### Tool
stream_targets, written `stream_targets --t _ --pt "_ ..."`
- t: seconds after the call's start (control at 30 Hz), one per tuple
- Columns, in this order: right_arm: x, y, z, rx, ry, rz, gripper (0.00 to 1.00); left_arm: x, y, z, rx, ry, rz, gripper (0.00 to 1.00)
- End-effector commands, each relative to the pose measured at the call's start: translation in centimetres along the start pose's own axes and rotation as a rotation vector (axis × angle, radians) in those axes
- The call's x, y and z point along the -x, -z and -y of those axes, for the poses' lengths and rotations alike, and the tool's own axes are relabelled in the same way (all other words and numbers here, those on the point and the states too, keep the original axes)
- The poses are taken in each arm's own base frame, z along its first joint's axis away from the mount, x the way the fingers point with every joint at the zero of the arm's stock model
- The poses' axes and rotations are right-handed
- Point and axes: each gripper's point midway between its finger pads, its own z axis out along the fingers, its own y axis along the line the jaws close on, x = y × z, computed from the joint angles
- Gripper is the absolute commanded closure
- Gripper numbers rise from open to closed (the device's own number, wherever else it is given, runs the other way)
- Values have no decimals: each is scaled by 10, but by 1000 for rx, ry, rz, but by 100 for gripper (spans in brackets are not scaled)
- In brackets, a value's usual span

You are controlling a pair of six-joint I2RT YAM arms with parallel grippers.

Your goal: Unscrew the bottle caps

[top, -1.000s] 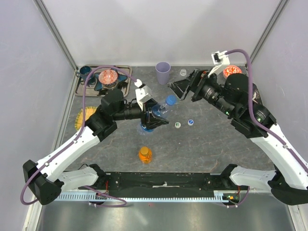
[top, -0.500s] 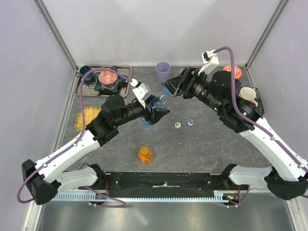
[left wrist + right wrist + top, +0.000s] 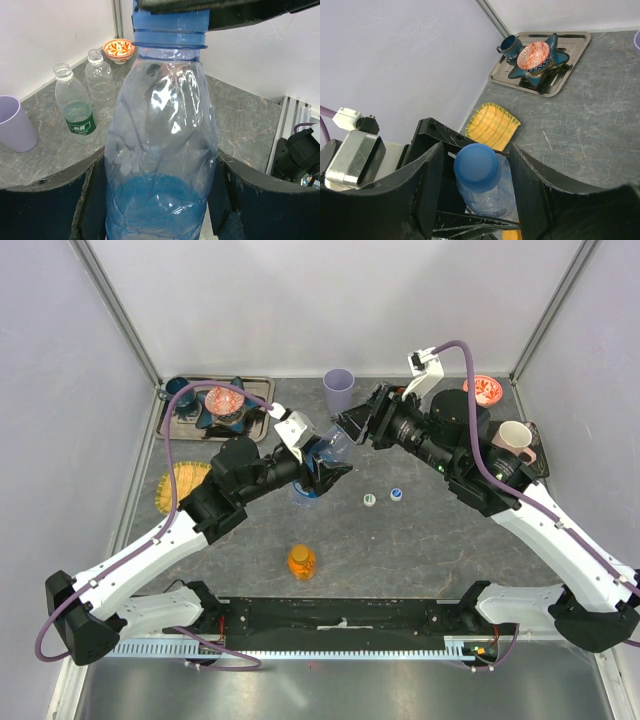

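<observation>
Holding clear bottle (image 3: 160, 150) clenched in left tool (image 3: 322, 472), tilted near bench (image 3: 420, 540) centre; straddling its blue cap (image 3: 477, 167) with right tool (image 3: 350, 428), parted, not yet pinching. Best to centre, close squarely, then twist without crushing.

You have the crumpled clear bottle (image 3: 160, 150), blue-labelled, clamped in the left fingers (image 3: 45, 210), neck tilted far-right. Its blue cap (image 3: 477, 167) is on, between the right fingers (image 3: 427, 185) with a gap either side. The capped orange bottle (image 3: 302, 561) stands nearer. A white-green cap (image 3: 369, 499) and a loose blue cap (image 3: 396, 494) lie to the right. The green-labelled bottle (image 3: 75, 107) and the plain bottle (image 3: 100, 82) stand uncapped at the far side.
</observation>
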Motion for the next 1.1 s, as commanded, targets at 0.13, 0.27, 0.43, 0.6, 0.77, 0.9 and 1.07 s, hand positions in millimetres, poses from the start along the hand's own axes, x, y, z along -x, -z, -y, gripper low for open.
stream_targets --t 0.13,0.27,0.43,0.6,0.77,0.9,1.07 --pt "-4 -3 -1 18 -1 1 46 24 5 1 8 -42 81 65" --pt "-5 -1 1 12 5 6 58 24 6 3 1 -42 79 65" --pt "-4 1 7 -11 15 22 91 23 8 8 -24 -39 79 66" --pt "1 9 6 13 96 39 100 25 14 35 -175 -26 75 75" --pt "9 29 -15 149 258 63 100 37 35 90 -496 27 78 76" --pt "5 44 -39 296 367 32 100 52 55 117 -719 97 68 77" --pt "-13 77 -80 602 492 -14 100 72 86 141 -1001 174 44 77"
